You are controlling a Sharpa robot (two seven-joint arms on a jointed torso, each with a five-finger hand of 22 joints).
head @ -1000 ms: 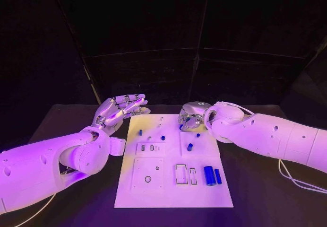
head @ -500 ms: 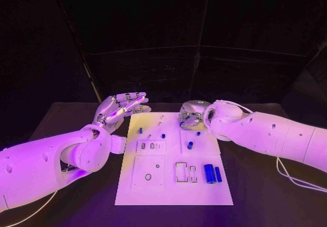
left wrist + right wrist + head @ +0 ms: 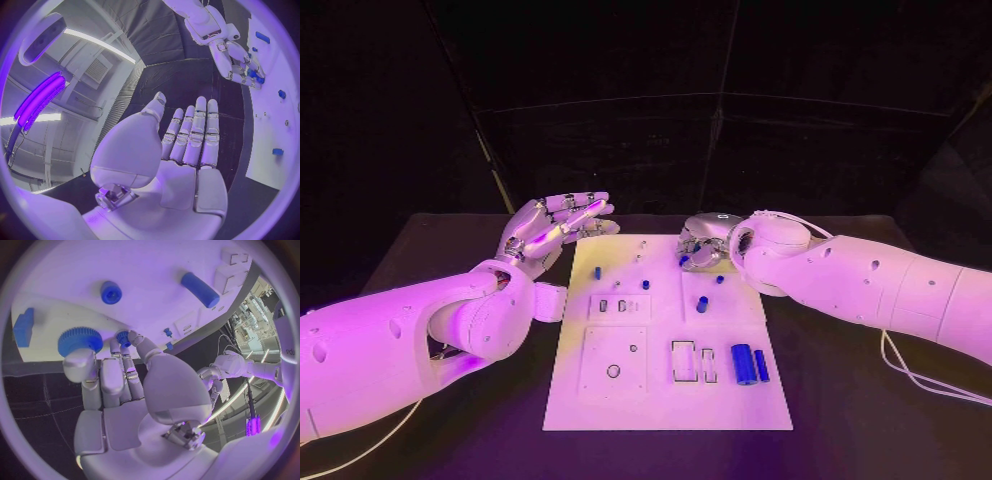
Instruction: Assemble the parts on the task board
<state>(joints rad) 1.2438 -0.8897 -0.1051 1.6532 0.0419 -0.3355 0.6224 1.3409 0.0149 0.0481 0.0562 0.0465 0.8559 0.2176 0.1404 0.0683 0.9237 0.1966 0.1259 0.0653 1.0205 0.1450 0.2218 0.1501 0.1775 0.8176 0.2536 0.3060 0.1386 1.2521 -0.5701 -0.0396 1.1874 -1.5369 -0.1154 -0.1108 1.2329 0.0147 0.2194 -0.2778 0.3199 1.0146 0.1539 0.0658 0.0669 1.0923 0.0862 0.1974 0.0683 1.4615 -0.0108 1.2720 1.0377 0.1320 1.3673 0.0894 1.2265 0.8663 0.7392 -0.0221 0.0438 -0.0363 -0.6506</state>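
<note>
Black table (image 3: 430,250); left hand (image 3: 548,228) spread, empty; right hand (image 3: 704,245) pinching blue part (image 3: 123,337) on task board (image 3: 661,400)

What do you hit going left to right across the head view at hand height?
left hand → far left corner of the task board → right hand → right arm
</note>
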